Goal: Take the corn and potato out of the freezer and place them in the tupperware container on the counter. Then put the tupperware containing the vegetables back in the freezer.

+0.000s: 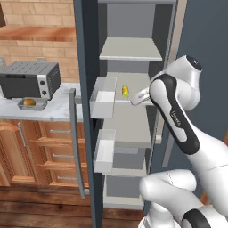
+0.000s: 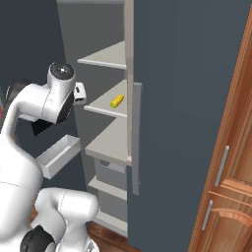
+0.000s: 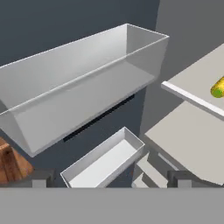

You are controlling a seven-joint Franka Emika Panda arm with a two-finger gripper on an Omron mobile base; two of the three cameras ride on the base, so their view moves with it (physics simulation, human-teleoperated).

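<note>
1. The left base view looks forward from behind the arm into the open freezer [image 1: 129, 120], with the kitchen counter [image 1: 49, 111] at left.
2. The right base view faces the same shelves and corn [image 2: 117, 101] from the other side.
3. The hand view sits close to the door bins [image 3: 83, 83], with the corn at its right edge.

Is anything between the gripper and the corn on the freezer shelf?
No. In the left base view, only bare shelf lies between the open gripper and the corn.

Reaches up from the base, elbow bent high, forearm angled toward the freezer [image 1: 89, 44] shelves. Fingers [image 3: 41, 178] spread wide apart, gripping nothing, just outside the freezer's open front.
</note>
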